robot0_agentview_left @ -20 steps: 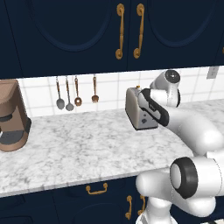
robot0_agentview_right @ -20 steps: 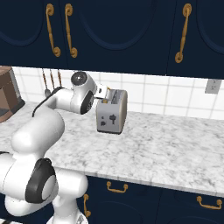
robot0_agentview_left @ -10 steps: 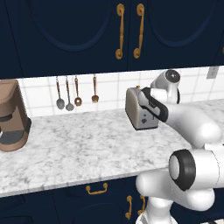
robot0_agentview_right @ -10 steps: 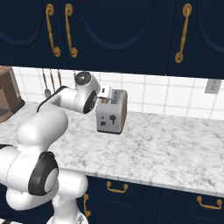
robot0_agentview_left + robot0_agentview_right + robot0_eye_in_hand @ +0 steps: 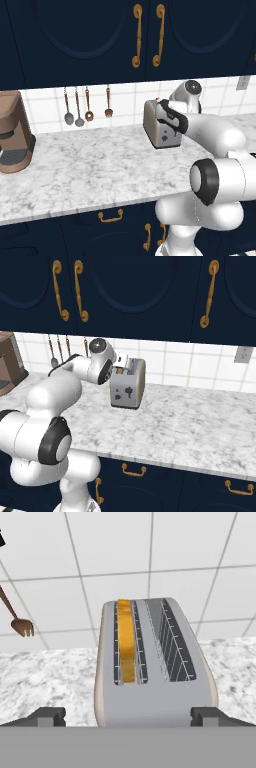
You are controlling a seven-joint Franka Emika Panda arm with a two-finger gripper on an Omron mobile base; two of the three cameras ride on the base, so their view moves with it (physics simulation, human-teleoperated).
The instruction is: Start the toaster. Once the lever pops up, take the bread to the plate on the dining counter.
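Hovering fingers [image 5: 128, 716] spread wide over one toaster [image 5: 155, 677]; one bread [image 5: 126, 639] slice, two slots.

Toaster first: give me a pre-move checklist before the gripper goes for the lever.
1. Golden-crusted bread slice seated in the left slot of the boxy grey-silver toaster: ok.
2. Right slot free: ok.
3. Gripper open, fingertips wide either side of the toaster's near end: ok.
4. Small black lever on the narrow front face reachable, nothing in front: ok.
5. Lever pressed down: not yet.
6. Toaster standing upright on the marble worktop: ok.
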